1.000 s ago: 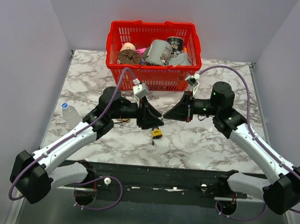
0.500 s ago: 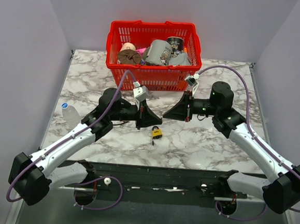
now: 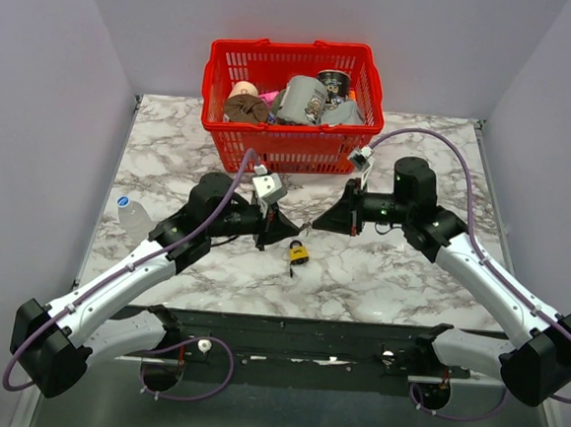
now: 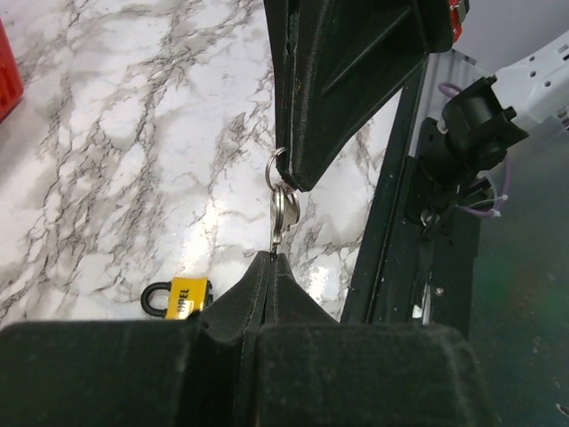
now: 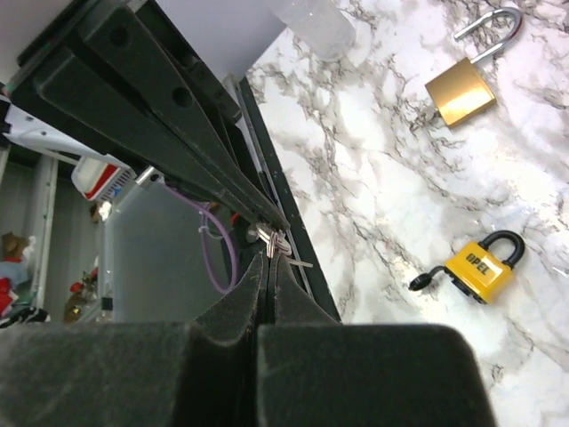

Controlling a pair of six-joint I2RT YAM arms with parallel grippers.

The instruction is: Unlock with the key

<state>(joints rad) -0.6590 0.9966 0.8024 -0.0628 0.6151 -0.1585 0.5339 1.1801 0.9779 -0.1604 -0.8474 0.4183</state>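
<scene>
Pinching tip to tip, the left gripper and the right gripper meet in the air above the worktop. Both are clenched, and the key is bridged between them. In the left wrist view, the left gripper's closed tips nip the lower end of the thin grey metal. The right gripper reaches in from the opposite side and clamps the end that carries a small wire ring. More than one blade may hang on that ring, but they are too small to count.

On the marble close below lies the yellow-and-black padlock, flat and apart from both grippers, with its black shackle apparently closed. A plain brass padlock with its shackle swung open sits farther off, near a clear bottle. A red basket of odds and ends stands at the back.

The key should handle as light, stiff and smooth, so it is likely to swivel on its ring or slide between flat pads if pinched by an edge. The surest hold is probably across the broad faces of its head, leaving the whole blade free and pointing straight out. A grip on the blade tip would block entry to the lock. This looks like a regrasp between the two grippers before the key is lined up with the keyhole.
</scene>
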